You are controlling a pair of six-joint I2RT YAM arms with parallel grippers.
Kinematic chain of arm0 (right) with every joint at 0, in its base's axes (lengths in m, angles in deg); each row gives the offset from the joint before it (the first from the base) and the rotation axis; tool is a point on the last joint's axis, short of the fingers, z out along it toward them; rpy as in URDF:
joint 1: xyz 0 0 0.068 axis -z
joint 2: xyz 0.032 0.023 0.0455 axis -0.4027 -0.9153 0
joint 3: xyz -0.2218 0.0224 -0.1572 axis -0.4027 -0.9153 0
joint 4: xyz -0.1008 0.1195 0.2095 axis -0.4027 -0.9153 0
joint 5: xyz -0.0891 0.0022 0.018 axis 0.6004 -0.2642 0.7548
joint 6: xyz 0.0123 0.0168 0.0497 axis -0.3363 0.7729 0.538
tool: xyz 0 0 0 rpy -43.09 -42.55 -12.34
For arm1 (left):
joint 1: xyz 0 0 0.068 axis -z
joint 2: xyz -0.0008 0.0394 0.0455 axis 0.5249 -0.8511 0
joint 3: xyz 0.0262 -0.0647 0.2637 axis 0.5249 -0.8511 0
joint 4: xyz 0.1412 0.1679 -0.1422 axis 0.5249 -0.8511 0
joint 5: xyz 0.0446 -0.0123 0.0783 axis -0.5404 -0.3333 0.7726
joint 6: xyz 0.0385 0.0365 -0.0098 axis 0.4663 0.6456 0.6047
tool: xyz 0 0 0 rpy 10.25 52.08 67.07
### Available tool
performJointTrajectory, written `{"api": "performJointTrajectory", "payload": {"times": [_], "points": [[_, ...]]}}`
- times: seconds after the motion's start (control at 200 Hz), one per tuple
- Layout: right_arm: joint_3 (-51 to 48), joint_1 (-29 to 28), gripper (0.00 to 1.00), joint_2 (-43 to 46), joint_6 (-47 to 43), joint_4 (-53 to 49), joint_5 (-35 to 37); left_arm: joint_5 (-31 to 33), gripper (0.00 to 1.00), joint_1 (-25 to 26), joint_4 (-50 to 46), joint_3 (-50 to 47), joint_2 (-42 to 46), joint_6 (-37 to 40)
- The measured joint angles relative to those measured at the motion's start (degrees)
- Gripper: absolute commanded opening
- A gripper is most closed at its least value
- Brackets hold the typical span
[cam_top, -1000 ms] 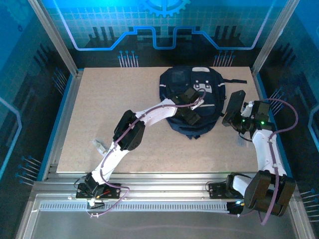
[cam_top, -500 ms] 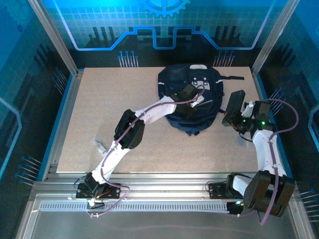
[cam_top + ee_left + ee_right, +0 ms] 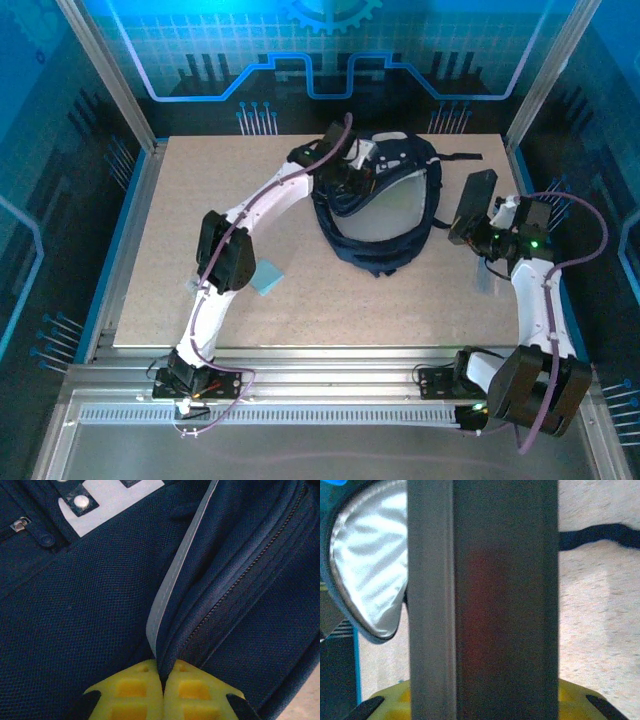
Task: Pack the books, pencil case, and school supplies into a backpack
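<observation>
Small flat light-blue square pad (image 3: 267,278) lies on table (image 3: 180,250), well apart from bag. Right gripper (image 3: 480,240) clamps near end of long black rectangular pencil case (image 3: 472,205), held just right of large navy fabric backpack (image 3: 360,258). Case's long axis runs near-to-far, free end pointing away, not at opening. Left gripper (image 3: 161,672), wide a second ago, now pinches front flap (image 3: 100,605) and has hauled it far-side. Pale lining (image 3: 385,215) exposed. Mouth open; case can likely go in.
</observation>
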Motion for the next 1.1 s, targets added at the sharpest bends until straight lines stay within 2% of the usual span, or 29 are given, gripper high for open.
{"api": "performJointTrajectory", "payload": {"times": [0.165,0.315,0.63,0.835,0.946,1.101], "points": [[-0.1,-8.6,0.01,-5.4,2.1,4.4,-2.5,-3.6,0.00,-0.2,-0.3,0.1,0.0,-4.3],[1.3,-15.8,0.02,-14.3,5.4,9.3,-3.3,-5.1,0.00,0.3,-0.3,0.4,0.1,-6.7],[14.0,-25.3,0.01,-38.9,12.5,22.0,-3.0,-5.2,0.00,0.6,0.5,0.5,0.8,-8.5],[21.2,-28.7,0.04,-52.1,21.6,39.0,-3.9,-5.2,0.00,0.4,0.5,1.1,1.0,-10.8],[24.6,-29.9,0.11,-56.4,26.4,44.8,-4.1,-5.1,0.00,0.1,0.3,2.6,1.1,-11.4],[29.2,-32.2,0.25,-58.9,28.6,43.6,-1.9,-4.5,0.00,-0.4,-0.4,3.3,1.6,-12.2]]}}
